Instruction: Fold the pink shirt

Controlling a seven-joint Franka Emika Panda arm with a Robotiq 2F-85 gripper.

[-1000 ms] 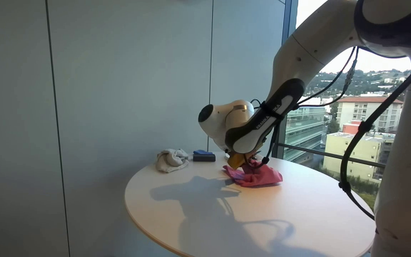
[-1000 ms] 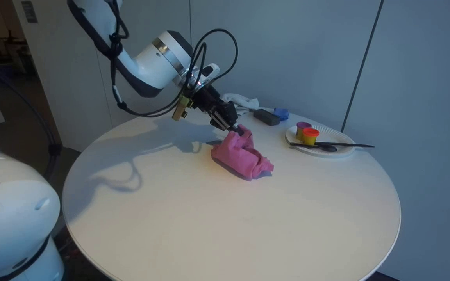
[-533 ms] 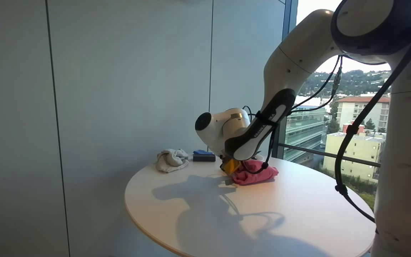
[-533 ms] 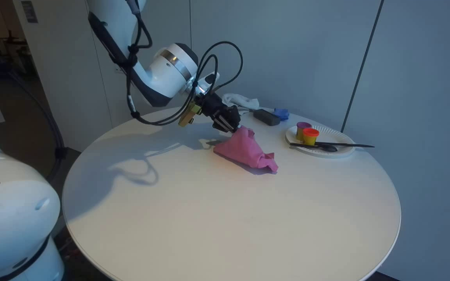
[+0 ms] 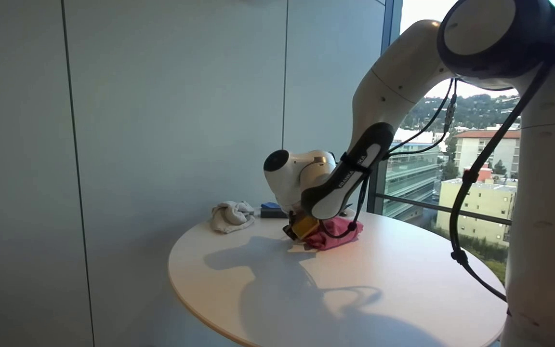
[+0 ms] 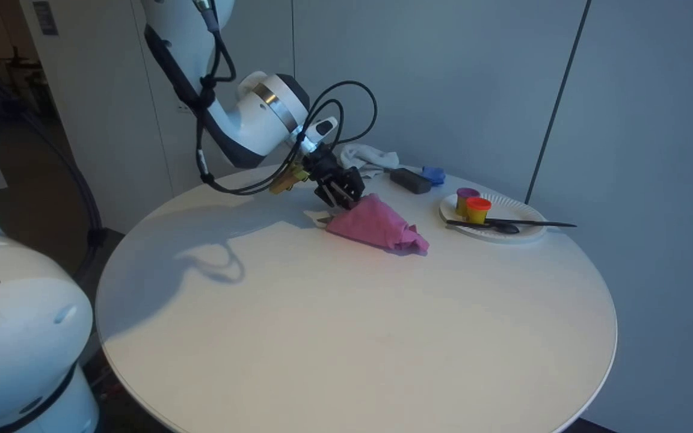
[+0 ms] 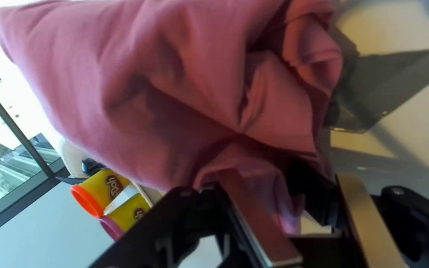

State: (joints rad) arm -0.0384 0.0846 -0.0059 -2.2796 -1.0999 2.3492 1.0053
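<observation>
While the worktop (image 6: 352,349) carries the pink shirt (image 6: 376,225) in a peaked heap, shifted slightly over the last second, your gripper (image 7: 283,178) stands spread around a loose fold, so you likely need a firm pinch before any real folding.

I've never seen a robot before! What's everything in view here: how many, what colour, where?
Wall panels: several, grey, background
Table: one, white, before wall
Pink shirt: one, pink, on table
Flat item: one, grey, beside shirt
Pale cloth: one, whitish, near wall
Block: one, dark, near cloth
Small item: one, blue, by block
Plate: one, white, on table
Tubs: two, yellow, on plate
Cutlery: two pieces, black, across plate
Window: one, dark frame, by table
Buildings: several, pale, outside
Robot arm: one, white and black, above table
Cables: several, black, along arm
Gripper: one, black, touching shirt
</observation>
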